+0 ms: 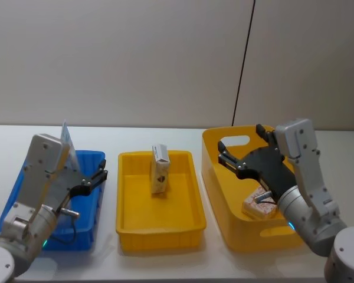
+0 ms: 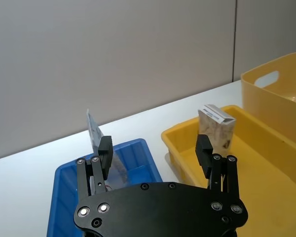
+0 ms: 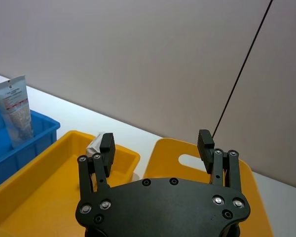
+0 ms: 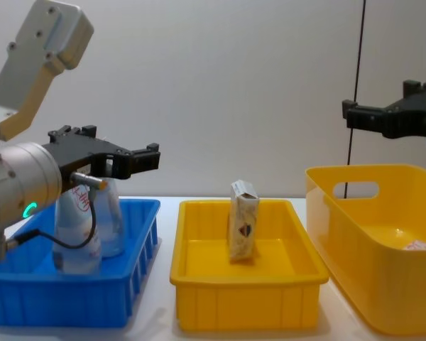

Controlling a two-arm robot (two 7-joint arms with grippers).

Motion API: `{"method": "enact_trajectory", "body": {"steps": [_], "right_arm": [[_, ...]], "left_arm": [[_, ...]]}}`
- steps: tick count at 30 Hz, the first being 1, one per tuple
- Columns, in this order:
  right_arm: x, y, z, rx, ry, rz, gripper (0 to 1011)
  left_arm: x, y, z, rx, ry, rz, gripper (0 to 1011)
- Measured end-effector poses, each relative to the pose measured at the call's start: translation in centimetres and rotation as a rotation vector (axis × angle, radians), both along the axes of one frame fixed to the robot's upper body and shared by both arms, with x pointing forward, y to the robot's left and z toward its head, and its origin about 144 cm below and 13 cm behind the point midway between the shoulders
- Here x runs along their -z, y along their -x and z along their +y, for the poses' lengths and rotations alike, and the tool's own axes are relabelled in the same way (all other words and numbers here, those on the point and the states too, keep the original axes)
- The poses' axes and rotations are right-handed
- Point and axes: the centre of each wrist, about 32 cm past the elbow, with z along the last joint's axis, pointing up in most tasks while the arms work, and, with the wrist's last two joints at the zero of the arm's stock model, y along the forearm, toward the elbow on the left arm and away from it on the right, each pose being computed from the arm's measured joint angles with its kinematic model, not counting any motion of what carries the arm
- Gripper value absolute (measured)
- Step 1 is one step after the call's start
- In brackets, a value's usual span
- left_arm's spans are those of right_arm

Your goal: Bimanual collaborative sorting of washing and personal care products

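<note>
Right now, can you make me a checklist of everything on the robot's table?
Surface: white table holding three bins.
Job's things: tube and bottle upright in blue bin; upright carton in middle tray; flat carton in deep bin.
Clutter: nothing seen.
Grippers: left gripper open above blue bin; right gripper open above deep bin.
Cables: thin lead looped at the left arm.
Surroundings: plain wall.

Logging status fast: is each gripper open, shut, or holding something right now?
Left gripper: open, empty, above the blue bin.
Right gripper: open, empty, above the deep yellow bin.
</note>
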Motion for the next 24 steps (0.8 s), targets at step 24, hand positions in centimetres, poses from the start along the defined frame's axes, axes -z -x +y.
{"method": "enact_trajectory", "body": {"steps": [24], "right_arm": [[0.9, 0.0, -0.2, -0.036, -0.004, -0.008, 1004]], "left_arm": [[-0.8, -1.1, 0.4, -0.136, 0.102, 0.139, 1001]]}}
